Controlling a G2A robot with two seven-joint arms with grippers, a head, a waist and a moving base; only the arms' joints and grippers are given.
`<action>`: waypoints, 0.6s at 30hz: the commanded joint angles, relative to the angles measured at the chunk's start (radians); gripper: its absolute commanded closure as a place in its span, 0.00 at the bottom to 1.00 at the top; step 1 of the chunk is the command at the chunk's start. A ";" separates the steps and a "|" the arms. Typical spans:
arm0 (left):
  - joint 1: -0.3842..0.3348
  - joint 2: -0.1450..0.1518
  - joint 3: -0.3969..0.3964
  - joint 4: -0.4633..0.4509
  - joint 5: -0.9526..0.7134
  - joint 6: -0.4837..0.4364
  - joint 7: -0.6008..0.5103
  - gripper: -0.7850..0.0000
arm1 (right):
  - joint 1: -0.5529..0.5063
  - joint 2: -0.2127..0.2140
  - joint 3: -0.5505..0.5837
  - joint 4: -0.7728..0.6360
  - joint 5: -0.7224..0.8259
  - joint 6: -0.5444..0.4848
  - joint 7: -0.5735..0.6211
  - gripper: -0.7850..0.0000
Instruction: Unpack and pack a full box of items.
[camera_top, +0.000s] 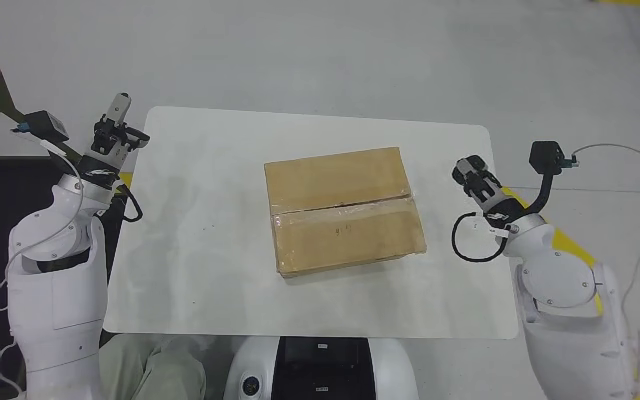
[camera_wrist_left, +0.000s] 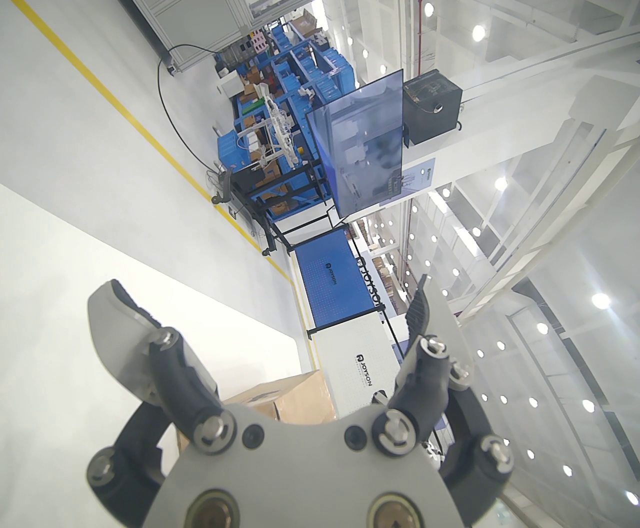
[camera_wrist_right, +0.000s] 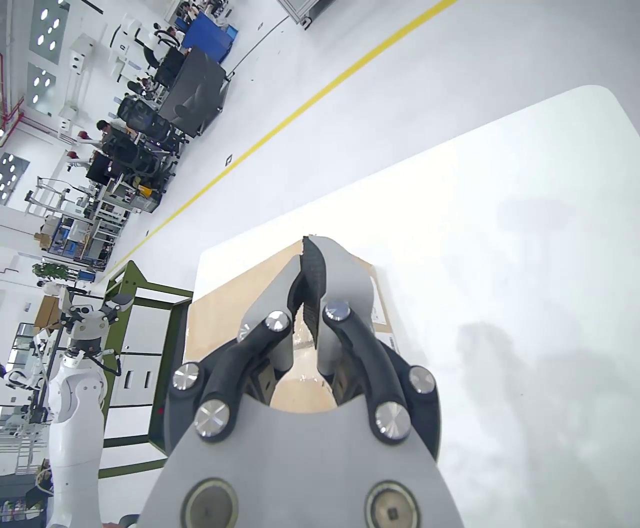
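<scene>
Sitting near the middle of the white surface (camera_top: 200, 260), the cardboard box (camera_top: 335, 175) is closed, with a strip of clear tape (camera_top: 340, 207) along the seam between its flaps. It is turned slightly, so its sides do not run square with the surface's edges. Bare surface rings the box on every side: a wide band toward the left of the top view, narrower bands toward the right, the top and the bottom of the frame. The left arm (camera_top: 70, 215) stands at the left of the frame, and its jaws sit just off the surface's upper left rounded corner, well apart from the box. In the left wrist view these jaws are spread wide, the two fingers (camera_wrist_left: 117, 312) far from each other with nothing between them, and a corner of the box (camera_wrist_left: 290, 395) shows just past the wrist plate. The right arm (camera_top: 545, 260) stands at the lower right, its jaws at the surface's right edge and level with the box's right side, a strip of bare surface between them. In the right wrist view these jaws are pressed together, the ribbed fingers (camera_wrist_right: 345, 270) meeting at the tips and gripping nothing, with the box (camera_wrist_right: 225, 310) beyond them. A dark green frame (camera_wrist_right: 145, 295) stands just past the surface's far edge there.
</scene>
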 joint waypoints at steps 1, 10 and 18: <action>0.000 0.000 0.000 0.000 0.000 0.000 0.000 0.00 | 0.000 0.000 0.000 0.000 0.000 0.000 0.000 0.78; 0.000 0.000 0.000 0.000 0.000 0.000 0.000 0.00 | 0.000 0.000 0.000 0.000 0.000 0.001 0.001 0.52; 0.000 0.000 0.000 0.000 0.000 0.000 0.000 0.00 | 0.000 0.000 0.000 0.000 0.000 0.001 0.001 0.52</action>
